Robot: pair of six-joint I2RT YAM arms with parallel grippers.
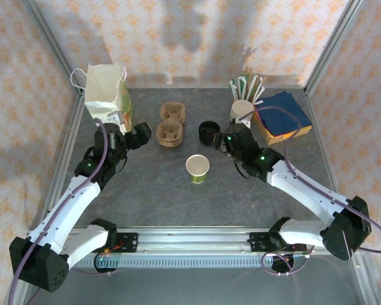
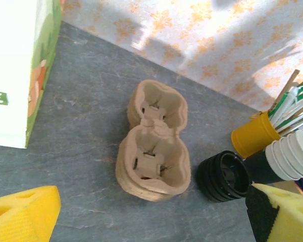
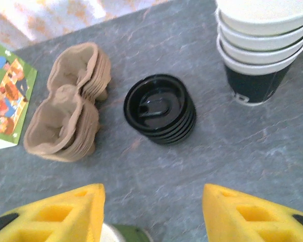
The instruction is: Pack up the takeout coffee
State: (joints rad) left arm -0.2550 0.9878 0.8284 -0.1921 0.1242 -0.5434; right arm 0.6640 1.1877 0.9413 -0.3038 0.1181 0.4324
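Observation:
The takeout coffee cup (image 1: 197,168) stands upright mid-table, with a cream rim, a greenish wall and no lid on it. A sliver of its rim and wall shows at the bottom edge of the right wrist view (image 3: 125,234). A stack of black lids (image 1: 207,131) (image 3: 160,108) (image 2: 223,176) lies behind it. My right gripper (image 1: 221,143) (image 3: 152,201) hovers just right of the lids, open, with nothing between its yellow fingers (image 3: 65,217). My left gripper (image 1: 145,132) (image 2: 152,212) is open just left of the brown cup carriers (image 1: 171,125) (image 2: 151,146).
A white and green paper bag (image 1: 106,95) (image 2: 15,70) stands at the back left. At the back right are a stack of cream-rimmed cups (image 1: 241,111) (image 3: 262,45), a yellow holder of stirrers (image 2: 255,133) and blue napkins (image 1: 282,117). Patterned walls enclose the table.

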